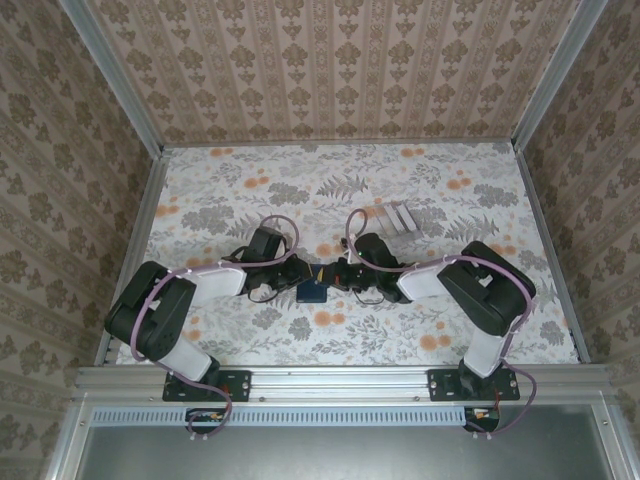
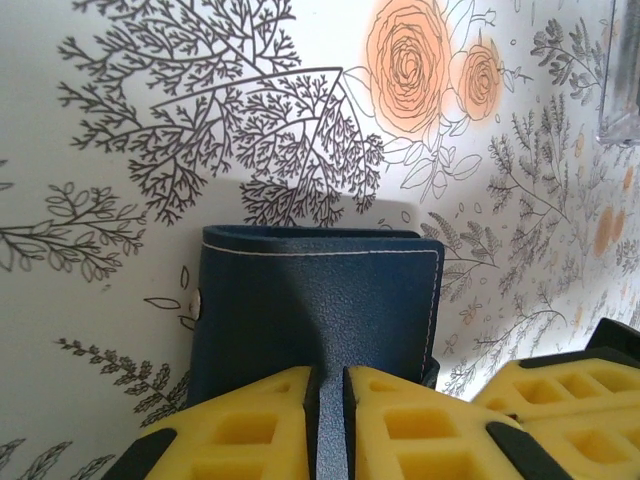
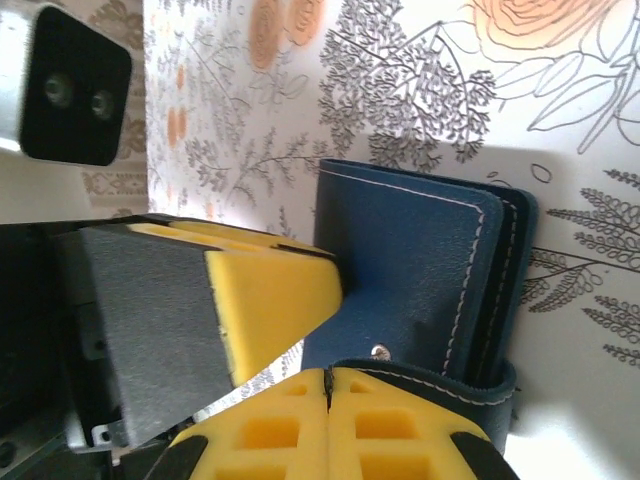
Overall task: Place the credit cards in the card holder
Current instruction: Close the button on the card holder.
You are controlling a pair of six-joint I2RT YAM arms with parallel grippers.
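Two tools meet in the middle of the tabletop (image 1: 200, 190), and only the right one has hold of the card holder (image 1: 310, 292). The left tool (image 2: 332, 420) is still a little open at one blue flap, with nothing yet squeezed between its yellow fingers. The right tool (image 3: 330, 420) is closed tight, and it looks like it nips the edge of another flap. The card holder lies on the tabletop between them, folded or only a tiny bit open. The credit cards (image 1: 398, 216) lie in a little bunch farther back, well apart from the holder. So no card is in yet. I think this is the start: the holder has to be pulled open first, then each card fetched and slid in.
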